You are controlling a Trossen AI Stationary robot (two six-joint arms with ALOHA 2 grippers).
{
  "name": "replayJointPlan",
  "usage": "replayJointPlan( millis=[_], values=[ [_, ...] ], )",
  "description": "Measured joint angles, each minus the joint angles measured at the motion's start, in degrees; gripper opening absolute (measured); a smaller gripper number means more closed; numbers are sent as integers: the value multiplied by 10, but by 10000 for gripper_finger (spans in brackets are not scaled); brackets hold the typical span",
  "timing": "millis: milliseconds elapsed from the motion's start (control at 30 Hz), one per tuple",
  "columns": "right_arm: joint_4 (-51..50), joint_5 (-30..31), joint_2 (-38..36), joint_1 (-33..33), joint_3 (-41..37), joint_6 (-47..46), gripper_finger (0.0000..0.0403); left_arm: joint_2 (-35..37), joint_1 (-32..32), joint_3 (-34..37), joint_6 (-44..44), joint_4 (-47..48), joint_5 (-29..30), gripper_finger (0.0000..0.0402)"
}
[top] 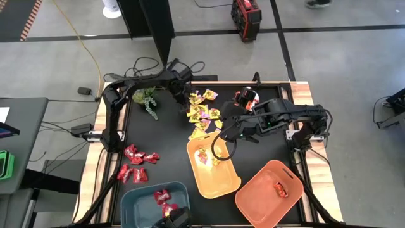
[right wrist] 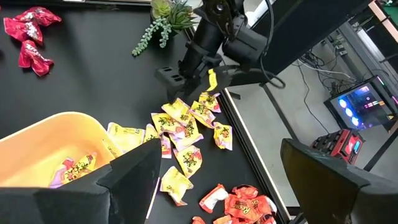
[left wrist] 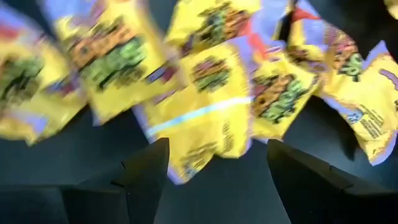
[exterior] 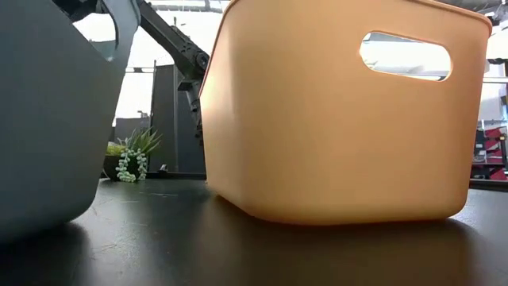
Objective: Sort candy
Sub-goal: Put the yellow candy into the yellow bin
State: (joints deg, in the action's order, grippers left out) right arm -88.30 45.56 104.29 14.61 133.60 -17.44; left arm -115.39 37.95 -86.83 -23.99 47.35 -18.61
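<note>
Yellow candy point(top: 204, 114) lies in a loose pile at the table's far middle, and fills the left wrist view point(left wrist: 205, 93). My left gripper point(top: 188, 100) hangs over the pile's far-left edge, pointing steeply down. It is open point(left wrist: 214, 155) with nothing between its fingers; the right wrist view shows it too point(right wrist: 193, 78). Deep red candy point(top: 136, 164) lies at the near left, orange-red candy point(top: 247, 98) at the far right. My right gripper point(top: 223, 132) waits open point(right wrist: 217, 186), raised just right of the pile.
Three bins stand along the near edge: blue-grey point(top: 136, 201) with red candy inside, yellow with yellow candy, orange point(top: 259, 196) with one orange-red piece. A green plant sprig point(top: 149, 101) lies at the far left. The low view is blocked by two bins point(exterior: 341, 111).
</note>
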Motion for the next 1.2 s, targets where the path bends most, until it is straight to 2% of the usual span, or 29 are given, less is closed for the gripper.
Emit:
replayJointPlan(
  millis=[167, 467, 767, 900, 1033, 1200],
  values=[
    [0, 0, 0, 0, 0, 8, 345, 0, -12, 0, -6, -8, 59, 265],
    [3, 0, 0, 0, 0, 10, 345, 0, 13, 0, -31, -7, 83, 265],
    [5, 0, 0, -2, 0, 10, 345, 0, 53, -89, -24, 79, 91, 265],
    [6, -1, 0, -12, 0, 5, 345, 0, 58, -149, -21, 121, 74, 265],
    [7, -11, 0, -43, 0, -20, 345, 14, 64, -209, -21, 155, 24, 265],
    [7, -76, 0, -116, 0, -46, 345, 81, 90, -233, -17, 140, -66, 265]
  ],
)
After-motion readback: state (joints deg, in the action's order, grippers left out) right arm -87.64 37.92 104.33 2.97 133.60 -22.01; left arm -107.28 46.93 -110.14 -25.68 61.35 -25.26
